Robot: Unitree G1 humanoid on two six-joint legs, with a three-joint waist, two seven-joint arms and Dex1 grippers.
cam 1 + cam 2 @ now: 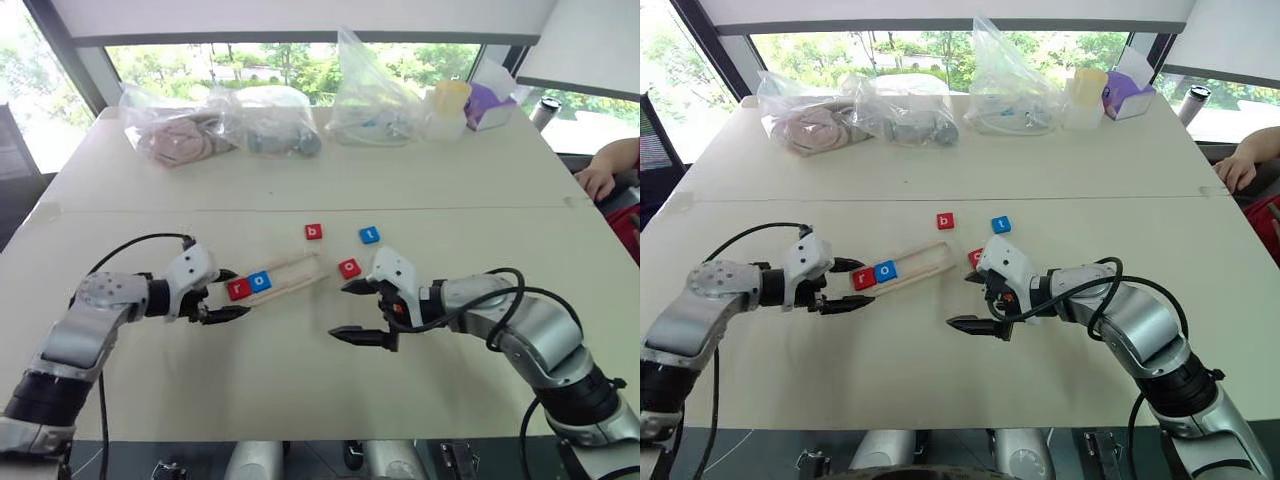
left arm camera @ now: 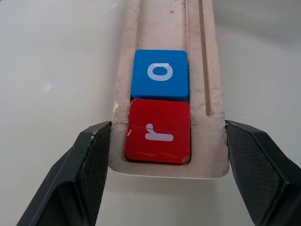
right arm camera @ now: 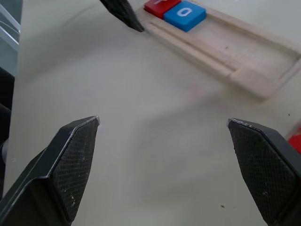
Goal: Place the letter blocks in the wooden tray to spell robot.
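At the far side of the table [image 1: 300,380], around twelve o'clock, sit three clear plastic bags [image 1: 270,120] of odds and ends, with a pale cup [image 1: 450,100] and a purple box [image 1: 490,105] toward one o'clock. A person's hand [image 1: 597,180] rests at the table edge near two o'clock. None of this crowds the working area.

The wooden tray [image 1: 290,275] lies near the middle of the table, slanting from about eight o'clock up toward two o'clock. A red r block [image 2: 157,132] fills its near end and a blue o block [image 2: 160,74] sits touching it, next along; the rest of the tray is bare.

The left gripper [image 1: 222,295] is at the tray's near end, its two fingers [image 2: 89,165] pinching the tray from either side, right beside the r block.

Three blocks lie loose on the table: a red b block [image 1: 314,232] at about twelve o'clock from the tray's far end, a blue t block [image 1: 369,235] at about one o'clock, and a red o block [image 1: 349,268] at three o'clock, just off the tray's end.

The right gripper [image 1: 352,310] hovers with its fingers [image 3: 75,160] spread wide and nothing between them, its upper fingertip just beside the red o block, which lies at about twelve o'clock from the gripper; the tray is at ten o'clock.
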